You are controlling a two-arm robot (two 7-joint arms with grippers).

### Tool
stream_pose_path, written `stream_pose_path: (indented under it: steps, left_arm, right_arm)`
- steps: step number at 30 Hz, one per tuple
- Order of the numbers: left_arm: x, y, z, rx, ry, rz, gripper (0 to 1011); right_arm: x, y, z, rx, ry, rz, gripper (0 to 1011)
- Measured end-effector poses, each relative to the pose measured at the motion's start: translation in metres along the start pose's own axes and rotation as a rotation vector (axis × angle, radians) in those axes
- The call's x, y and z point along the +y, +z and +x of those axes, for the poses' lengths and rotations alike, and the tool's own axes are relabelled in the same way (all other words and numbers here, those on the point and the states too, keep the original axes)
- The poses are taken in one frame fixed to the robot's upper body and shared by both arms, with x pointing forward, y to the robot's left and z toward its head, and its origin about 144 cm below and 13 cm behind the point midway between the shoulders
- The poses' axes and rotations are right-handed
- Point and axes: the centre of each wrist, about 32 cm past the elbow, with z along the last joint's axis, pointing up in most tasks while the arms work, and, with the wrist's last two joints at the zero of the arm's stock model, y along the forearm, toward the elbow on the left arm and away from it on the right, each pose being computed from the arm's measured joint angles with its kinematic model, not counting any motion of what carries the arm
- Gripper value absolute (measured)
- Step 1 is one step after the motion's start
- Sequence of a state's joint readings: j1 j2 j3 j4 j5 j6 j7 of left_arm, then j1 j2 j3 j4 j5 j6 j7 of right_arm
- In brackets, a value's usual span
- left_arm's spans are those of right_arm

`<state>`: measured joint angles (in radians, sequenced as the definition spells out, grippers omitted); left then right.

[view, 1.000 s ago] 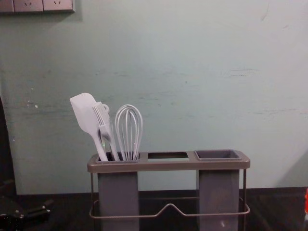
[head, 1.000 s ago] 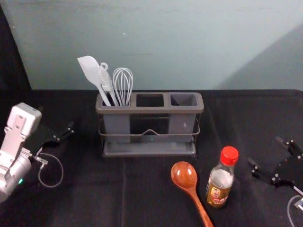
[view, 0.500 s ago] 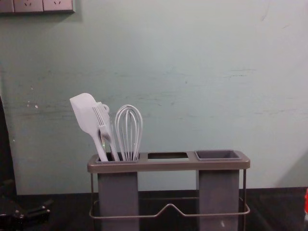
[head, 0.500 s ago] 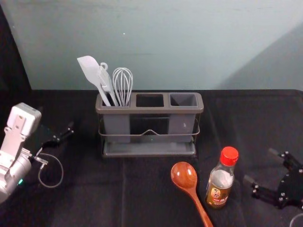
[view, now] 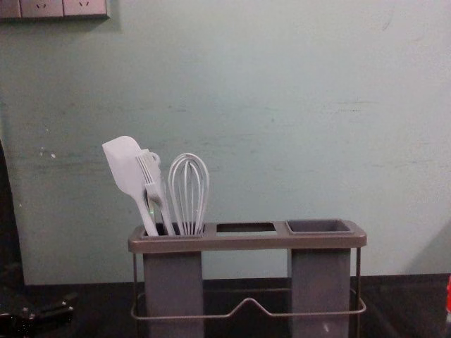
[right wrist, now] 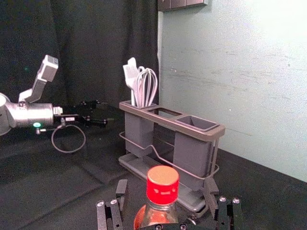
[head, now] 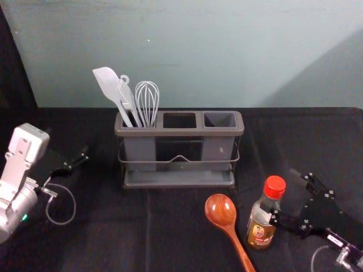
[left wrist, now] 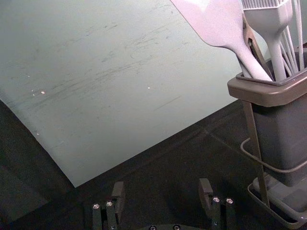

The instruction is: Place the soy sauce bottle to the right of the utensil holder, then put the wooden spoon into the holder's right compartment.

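No legible text; print on the label (head: 262, 233) of the soy sauce bottle (head: 259, 216) too small.

Looks like a robotics lab | shows a robot arm (head: 20, 175) over a table draped in black (head: 108, 238) | has a black curtain (right wrist: 100, 43) and a scuffed pale green wall (view: 282, 127) with a socket panel (view: 42, 8)

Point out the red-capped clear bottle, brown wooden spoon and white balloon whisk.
Red-capped clear bottle (head: 259, 233): head view, label.
Brown wooden spoon (head: 220, 209): head view, bowl.
White balloon whisk (view: 191, 229): chest view, lower wires.
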<state>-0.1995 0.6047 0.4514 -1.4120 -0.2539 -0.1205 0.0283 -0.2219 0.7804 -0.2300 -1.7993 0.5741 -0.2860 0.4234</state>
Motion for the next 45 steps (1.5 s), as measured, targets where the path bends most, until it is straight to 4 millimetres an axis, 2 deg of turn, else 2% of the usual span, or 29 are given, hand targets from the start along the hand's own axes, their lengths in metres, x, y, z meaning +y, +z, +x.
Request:
stream_pose_path:
  steps: [16, 33, 40, 41, 44, 45]
  left_arm:
    - [0.000, 0.000, 0.000, 0.000, 0.000, 0.000, 1012]
    - [0.000, 0.000, 0.000, 0.000, 0.000, 0.000, 1011]
    - [0.000, 0.000, 0.000, 0.000, 0.000, 0.000, 1011]
    - [0.000, 0.000, 0.000, 0.000, 0.000, 0.000, 1011]
    - [0.000, 0.000, 0.000, 0.000, 0.000, 0.000, 1011]
    - [0.000, 0.000, 0.000, 0.000, 0.000, 0.000, 1011]
  right_arm:
    - [0.014, -0.008, -0.005, 0.039, -0.001, 0.020, 1002]
    - [0.015, -0.011, -0.005, 0.047, -0.001, 0.027, 1002]
    - [0.014, -0.010, -0.005, 0.045, 0.002, 0.026, 853]
    - [0.014, -0.010, -0.005, 0.045, 0.002, 0.026, 801]
    - [0.014, -0.010, -0.005, 0.043, 0.005, 0.025, 747]
    - [0.014, -0.010, -0.005, 0.043, 0.006, 0.026, 692]
